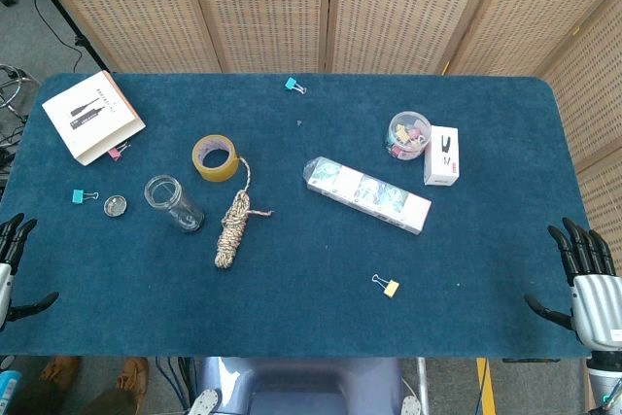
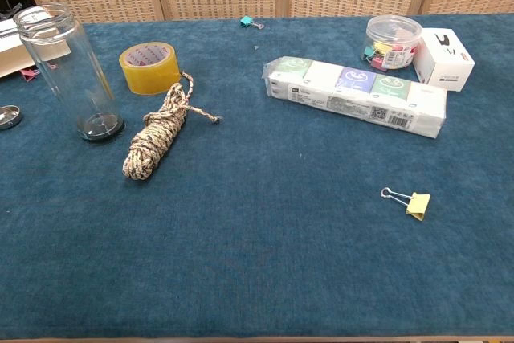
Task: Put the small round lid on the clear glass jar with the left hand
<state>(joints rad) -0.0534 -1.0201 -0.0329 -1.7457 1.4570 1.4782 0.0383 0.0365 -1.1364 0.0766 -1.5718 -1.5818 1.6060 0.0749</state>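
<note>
1. A blue table (image 1: 292, 269) seen from above and from chest height, with wicker screens behind it.
2. The left hand (image 1: 12, 264) sits at the table's left edge in the head view, holding nothing, fingers spread apart and pointing up. The chest view does not show it.
3. The right hand (image 1: 583, 274) sits at the right edge, also holding nothing, fingers spread.
4. The jar (image 1: 173, 202) stands upright on the left part of the table, mouth open, with no lid on it. In the chest view it is at far left (image 2: 68, 70).
5. The lid (image 1: 116, 205), small, round and silvery, lies flat on the table just left of the jar, not touching it. The chest view shows only part of it at the left border (image 2: 6, 116).
6. A teal clip (image 1: 82, 196) lies left of the lid.
7. A tape roll (image 1: 215, 158) lies behind and to the right of the jar, and a rope bundle (image 1: 233, 227) lies just right of the jar.
8. A white box (image 1: 92, 116) rests at the far left corner.
9. A long pack (image 1: 367, 193) lies tilted near the table's middle.
10. A tub of clips (image 1: 408, 134) stands at right, beside a white box (image 1: 441, 155).
11. A yellow clip (image 1: 387, 285) lies near the front, and another teal clip (image 1: 293, 85) at the back edge.
</note>
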